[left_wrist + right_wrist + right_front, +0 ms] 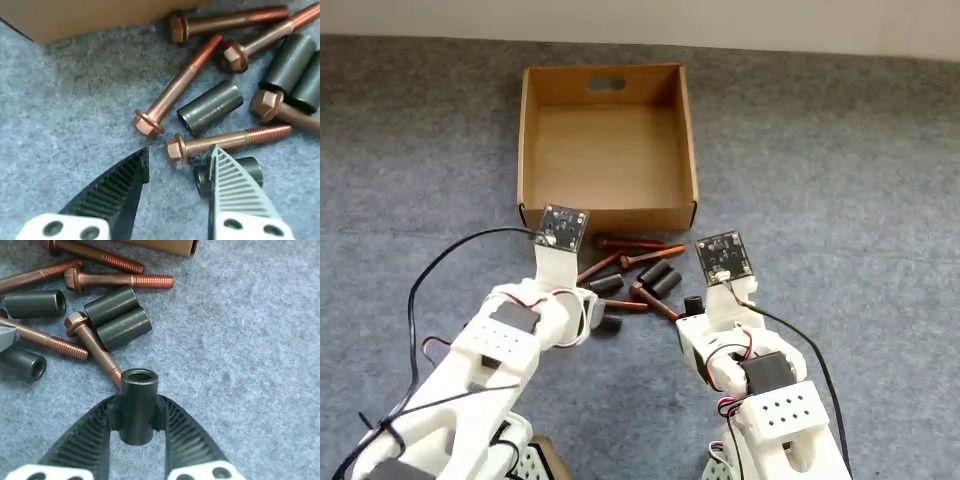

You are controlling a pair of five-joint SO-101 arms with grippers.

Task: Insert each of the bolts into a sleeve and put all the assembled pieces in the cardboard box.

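Right pincer [137, 402] clamps one sleeve [139, 385]; left pincer [178, 150], spread apart, partly hides what seems a second sleeve [253, 169].

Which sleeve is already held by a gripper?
The sleeve pinched in the right gripper; the other sleeves lie loose on the carpet among the bolts.

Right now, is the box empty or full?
Empty: the box shows a bare brown floor, and the bolts and sleeves are all outside it.

Robotics lab setup on grey carpet [840, 180].
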